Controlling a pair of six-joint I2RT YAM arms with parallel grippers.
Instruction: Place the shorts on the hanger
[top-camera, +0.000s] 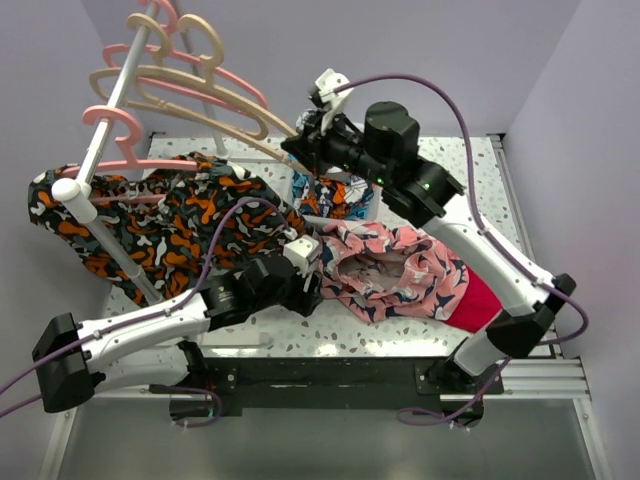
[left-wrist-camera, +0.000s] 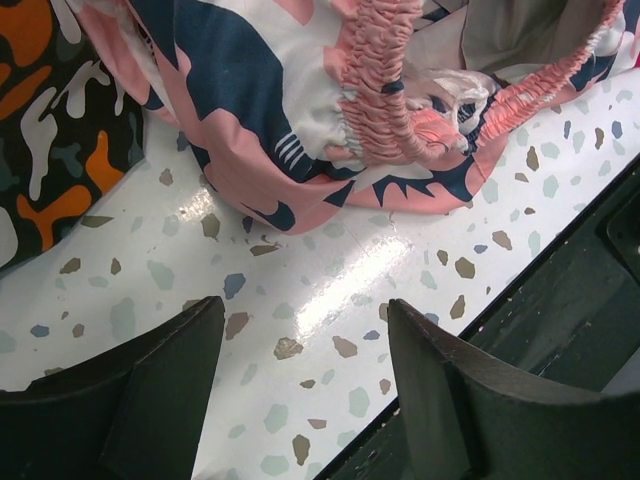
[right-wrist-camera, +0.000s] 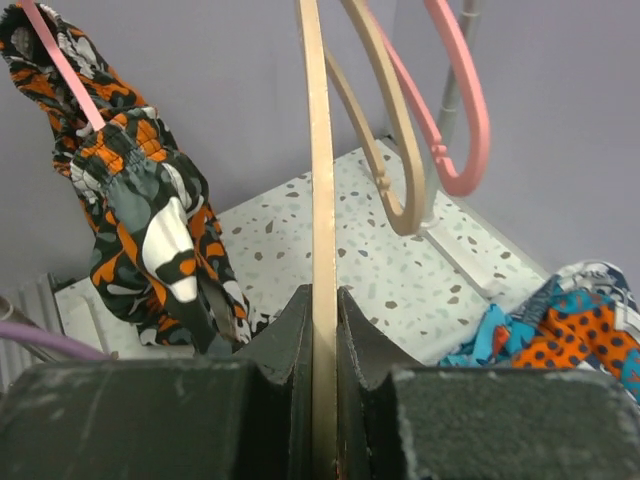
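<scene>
The shorts (top-camera: 395, 270), salmon-pink with a navy and white print, lie crumpled on the speckled table right of centre. In the left wrist view their gathered waistband (left-wrist-camera: 385, 90) lies just beyond my left gripper (left-wrist-camera: 305, 320). That gripper is open and low over bare table, with nothing between its dark fingers (left-wrist-camera: 165, 390). The beige hanger (right-wrist-camera: 319, 150) is off the rack at the upper left. My right gripper (right-wrist-camera: 323, 300) is raised at the back and shut on the hanger's thin bar. In the top view the right gripper (top-camera: 303, 143) sits at the hanger's right end.
A black-orange-white garment (top-camera: 160, 215) hangs on a pink hanger (top-camera: 120, 125) from the white rack rod (top-camera: 105, 110). A blue and orange cloth (top-camera: 335, 195) lies at the back centre. A red cloth (top-camera: 480, 300) pokes out under the shorts' right side. The table's front edge (left-wrist-camera: 560, 250) runs close by the left gripper.
</scene>
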